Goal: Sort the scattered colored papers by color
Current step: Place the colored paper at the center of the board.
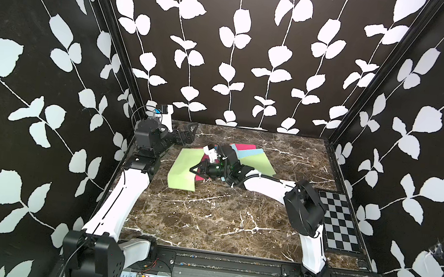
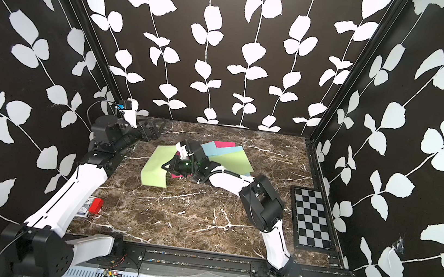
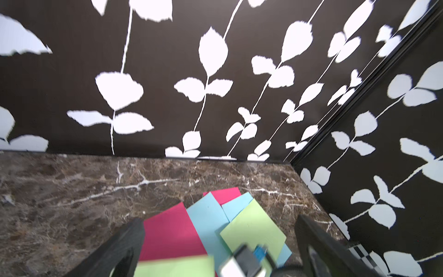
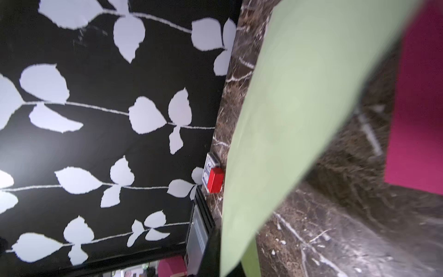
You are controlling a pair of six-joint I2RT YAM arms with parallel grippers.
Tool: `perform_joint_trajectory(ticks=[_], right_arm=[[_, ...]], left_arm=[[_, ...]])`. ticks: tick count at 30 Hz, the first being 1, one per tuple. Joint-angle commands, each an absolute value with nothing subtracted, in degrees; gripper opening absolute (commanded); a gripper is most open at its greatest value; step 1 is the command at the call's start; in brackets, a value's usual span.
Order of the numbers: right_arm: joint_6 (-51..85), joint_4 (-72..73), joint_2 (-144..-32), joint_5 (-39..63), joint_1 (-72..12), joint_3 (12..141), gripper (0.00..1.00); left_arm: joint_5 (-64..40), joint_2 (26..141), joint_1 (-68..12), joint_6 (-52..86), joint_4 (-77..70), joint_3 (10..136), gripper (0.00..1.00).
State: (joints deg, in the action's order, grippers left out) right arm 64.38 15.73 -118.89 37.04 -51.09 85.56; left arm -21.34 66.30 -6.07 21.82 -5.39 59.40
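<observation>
- The right gripper (image 1: 196,171) is reaching well left of the checkerboard panel (image 1: 339,223) and a little farther back, its jaws pinched together on the edge of a light green sheet (image 1: 181,170). In the right wrist view that edge is bowing up off the marble.
- The other colored papers are lying overlapped between that sheet and the panel, farther back than the panel: a second green sheet (image 1: 258,161), pale blue sheets (image 1: 247,154) and a magenta sheet (image 1: 244,146). Another magenta sheet (image 4: 419,108) is peeking out beside the held one.
- The left gripper (image 1: 188,132) is hanging farthest from the panel, by the back-left corner, with its jaws wide apart and empty.
- The step in hand appears to be pulling the held green sheet clear.
- Doing it well probably means raising the pinched edge only slightly and dragging slowly away from the panel, so the magenta sheet is not riding along.
- The paper is likely to crease or slip if it is jerked.
</observation>
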Motion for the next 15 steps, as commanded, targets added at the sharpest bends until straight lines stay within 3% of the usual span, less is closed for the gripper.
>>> perform_joint_trajectory(ticks=[1,11,15], right_arm=[[67.7,22.4,-120.0,40.6,-53.4,82.5,0.0],[80.9,37.1,-125.0,37.2,-58.1,71.5,0.0],[81.7,36.4,-124.7,35.0,-59.5,69.0,0.0]], left_arm=[[-20.3,65.2,-6.1,21.5,-3.7,57.5,0.99],[-21.4,64.6,-6.1,22.8,-3.4,54.1,0.99],[-21.4,62.8,-6.1,24.1,-3.4,52.6,0.99]])
